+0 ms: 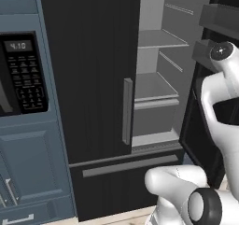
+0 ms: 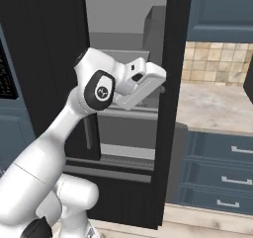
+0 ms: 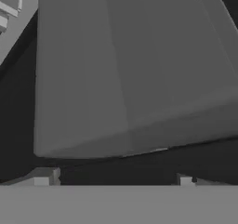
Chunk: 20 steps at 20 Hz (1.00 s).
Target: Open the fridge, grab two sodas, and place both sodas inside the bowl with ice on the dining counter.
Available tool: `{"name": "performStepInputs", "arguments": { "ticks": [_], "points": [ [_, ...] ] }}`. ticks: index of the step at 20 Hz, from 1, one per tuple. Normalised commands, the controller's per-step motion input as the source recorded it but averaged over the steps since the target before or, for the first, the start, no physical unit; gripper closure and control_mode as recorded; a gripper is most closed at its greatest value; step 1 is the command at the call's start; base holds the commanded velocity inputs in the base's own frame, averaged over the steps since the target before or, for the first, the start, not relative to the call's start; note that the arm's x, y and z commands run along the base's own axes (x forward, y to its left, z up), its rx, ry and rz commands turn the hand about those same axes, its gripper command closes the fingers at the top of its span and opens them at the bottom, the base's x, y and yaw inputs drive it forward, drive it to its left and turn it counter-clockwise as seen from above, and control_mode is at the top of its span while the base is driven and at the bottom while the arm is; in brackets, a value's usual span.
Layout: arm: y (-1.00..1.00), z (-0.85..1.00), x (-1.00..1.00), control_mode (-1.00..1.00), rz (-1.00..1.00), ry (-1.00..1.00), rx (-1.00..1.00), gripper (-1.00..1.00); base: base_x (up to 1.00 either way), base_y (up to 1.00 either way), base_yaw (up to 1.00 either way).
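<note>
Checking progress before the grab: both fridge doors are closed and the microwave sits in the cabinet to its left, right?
Not quite. The fridge has its right door swung open, baring grey shelves, as the left base view shows; just the left door is closed. The microwave does sit in the cabinet to its left.

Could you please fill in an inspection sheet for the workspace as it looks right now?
Surface: pale wood floor under the units; beige stone wall counter to the right of the fridge.
Job's things: fridge with its right door swung open and its left door shut; grey shelves bare where visible. No soda cans, bowl or dining counter seen.
Clutter: nothing seen.
Hand: hand in front of the fridge, by the inner side of its right door, open, holding nothing, facing a grey door bin.
Cables: nothing seen.
Surroundings: blue-grey cabinet with built-in microwave left of the fridge; blue-grey drawers and tiled backsplash to its right.
</note>
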Motion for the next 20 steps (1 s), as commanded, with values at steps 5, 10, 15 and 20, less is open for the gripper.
{"name": "performStepInputs", "arguments": {
  "ticks": [5, 10, 15, 20],
  "points": [
    [0.48, -0.07, -0.79, -1.00, 0.06, 0.00, 0.01, -1.00, 0.00, 0.00, 0.00],
    [1.00, -0.17, -0.68, -1.00, 0.05, 0.00, 0.01, -1.00, 0.00, 0.00, 0.00],
    [1.00, -0.23, -0.33, -1.00, 0.03, 0.00, 0.08, -1.00, 0.00, 0.00, 0.00],
    [1.00, -0.24, -0.11, -1.00, 0.06, -0.03, 0.20, -1.00, 0.00, 0.00, 0.00]
  ]
}}
